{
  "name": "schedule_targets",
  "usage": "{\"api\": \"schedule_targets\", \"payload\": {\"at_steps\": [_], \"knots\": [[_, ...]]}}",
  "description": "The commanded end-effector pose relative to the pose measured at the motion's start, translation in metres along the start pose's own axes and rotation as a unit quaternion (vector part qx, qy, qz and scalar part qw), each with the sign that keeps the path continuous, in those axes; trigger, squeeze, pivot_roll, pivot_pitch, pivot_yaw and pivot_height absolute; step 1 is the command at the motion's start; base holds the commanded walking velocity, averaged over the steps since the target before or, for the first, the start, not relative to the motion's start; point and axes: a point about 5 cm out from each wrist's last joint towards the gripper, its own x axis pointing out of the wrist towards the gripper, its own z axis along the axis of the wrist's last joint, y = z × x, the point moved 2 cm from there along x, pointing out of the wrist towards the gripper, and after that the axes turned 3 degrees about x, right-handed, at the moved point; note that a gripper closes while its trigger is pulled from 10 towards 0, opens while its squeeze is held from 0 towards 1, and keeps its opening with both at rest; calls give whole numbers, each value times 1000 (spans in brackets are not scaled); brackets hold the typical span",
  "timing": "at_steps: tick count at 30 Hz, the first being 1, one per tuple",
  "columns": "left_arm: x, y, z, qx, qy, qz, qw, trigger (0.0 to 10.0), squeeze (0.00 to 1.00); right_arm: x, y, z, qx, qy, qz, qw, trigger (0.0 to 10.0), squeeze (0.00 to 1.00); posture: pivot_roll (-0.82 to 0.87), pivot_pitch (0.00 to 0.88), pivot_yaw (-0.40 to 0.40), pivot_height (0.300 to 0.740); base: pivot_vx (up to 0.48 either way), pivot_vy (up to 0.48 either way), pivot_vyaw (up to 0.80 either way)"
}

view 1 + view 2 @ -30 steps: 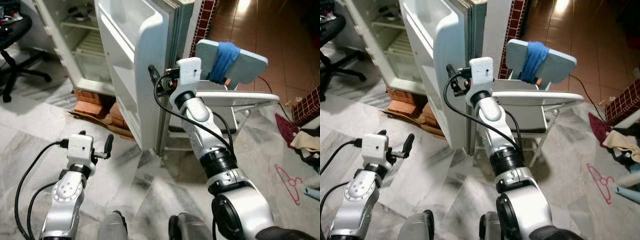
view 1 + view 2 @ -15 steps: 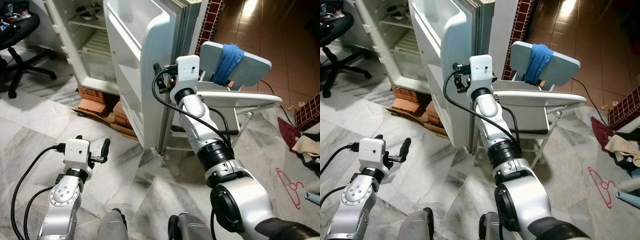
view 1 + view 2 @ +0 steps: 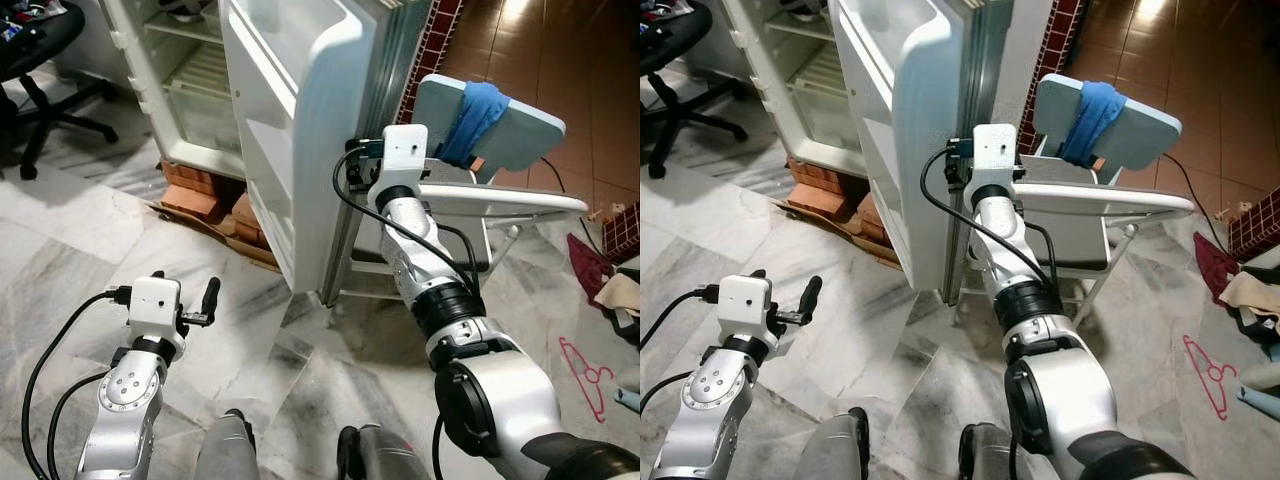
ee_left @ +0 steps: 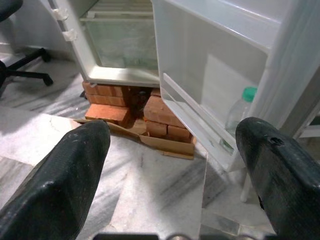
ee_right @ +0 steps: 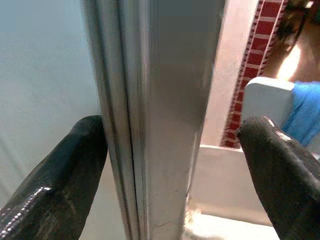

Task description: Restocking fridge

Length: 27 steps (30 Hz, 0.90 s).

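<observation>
Since the earlier frame, the right arm has been carried rightward with the swinging fridge door (image 3: 300,110), and the door's edge now stands closer to the folding chair (image 3: 500,200); the whole picture has also shifted, so part of this is camera movement. The right gripper (image 5: 165,165) is placed astride the grey outer edge of the door, its black fingers (image 5: 60,175) seen spread wide on either side of that edge without being closed upon it. The left gripper (image 4: 175,165) is held high over the marble floor (image 3: 90,250), well apart from the fridge, with its fingers likewise held wide apart and nothing between them. In the left wrist view a clear bottle with a green cap (image 4: 239,112) is seen standing upright in the lowest shelf of the door. The fridge body (image 3: 175,70) is seen open behind the door, raised on red bricks (image 3: 195,190) over flattened cardboard. A blue cloth (image 3: 475,115) is draped over the chair's pale back. An office chair (image 3: 40,60) is seen at the far left, and a red hanger (image 3: 585,365) and some clothes lie on the floor at the right.
</observation>
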Motion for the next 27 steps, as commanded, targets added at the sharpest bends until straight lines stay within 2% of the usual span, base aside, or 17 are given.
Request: {"api": "schedule_targets", "payload": {"at_steps": [1, 2, 3, 4, 5, 6, 7, 8, 9, 11, 12, 15, 17, 18, 20, 25, 27], "knots": [[-3, -1, -2, 1, 6, -1, 1000, 10000, 0, -4, 0, -5, 52, -2, 19, 998, 10000, 0, 121, 144, -46, 740, 0, 0, 0], [-2, -2, -2, 1, 5, -4, 1000, 10000, 0, -5, 8, -1, 84, -10, 47, 995, 10000, 0, 120, 144, -46, 740, 0, 0, 0], [-2, -2, -2, 2, 5, -7, 1000, 10000, 0, -13, 41, 12, 202, -21, 164, 965, 10000, 0, 121, 144, -44, 740, 0, 0, 0], [-2, -2, -2, 2, 5, -7, 1000, 10000, 0, -13, 41, 12, 202, -21, 164, 965, 10000, 0, 121, 144, -44, 740, 0, 0, 0], [-1, -3, -1, 2, 5, -7, 1000, 10000, 0, -18, 53, 19, 249, -26, 214, 944, 10000, 0, 121, 144, -44, 740, 0, 0, 0], [-1, -2, -1, 2, 5, -7, 1000, 10000, 0, -26, 65, 27, 306, -22, 272, 912, 10000, 0, 124, 144, -42, 740, 0, 0, 0], [-1, -2, -1, 2, 5, -7, 1000, 10000, 0, -51, 81, 47, 330, -43, 397, 855, 10000, 0, 123, 144, -40, 740, 0, 0, 0], [-1, -2, -1, 2, 5, -7, 1000, 10000, 0, -51, 81, 47, 330, -43, 397, 855, 10000, 0, 123, 144, -40, 740, 0, 0, 0], [-1, -2, -2, 2, 6, -8, 1000, 10000, 0, -62, 83, 42, 312, -30, 436, 844, 10000, 0, 119, 144, -39, 740, 0, 0, 0], [-1, -2, -2, 3, 6, -8, 1000, 10000, 0, -60, 79, 28, 282, -14, 423, 861, 10000, 0, 119, 144, -39, 740, 0, 0, 0], [-1, -2, -2, 3, 6, -9, 1000, 10000, 0, -56, 73, 15, 250, -2, 402, 881, 10000, 0, 120, 145, -40, 740, 0, 0, 0], [0, -2, -1, 3, 6, -9, 1000, 10000, 0, -56, 63, -2, 222, 18, 381, 898, 10000, 0, 121, 144, -40, 740, 0, 0, 0], [0, -2, -1, 2, 6, -7, 1000, 10000, 0, -59, 40, -20, 200, 44, 329, 922, 10000, 0, 119, 144, -40, 740, 0, 0, 0], [0, -2, -1, 2, 6, -7, 1000, 10000, 0, -59, 40, -20, 200, 44, 329, 922, 10000, 0, 119, 144, -40, 740, 0, 0, 0], [1, -1, -1, 1, 5, -6, 1000, 10000, 0, -63, 18, -31, 181, 62, 276, 942, 10000, 0, 112, 142, -41, 740, 0, 0, 0], [8, 8, 7, 37, -9, -7, 999, 10000, 0, -75, 0, -46, 113, 72, 261, 956, 10000, 0, 108, 147, -41, 740, 0, 0, 0], [13, 19, 10, 25, -6, 12, 1000, 10000, 0, -81, -5, -50, 100, 78, 257, 958, 10000, 0, 105, 154, -33, 740, 0, 0, 0]]}}
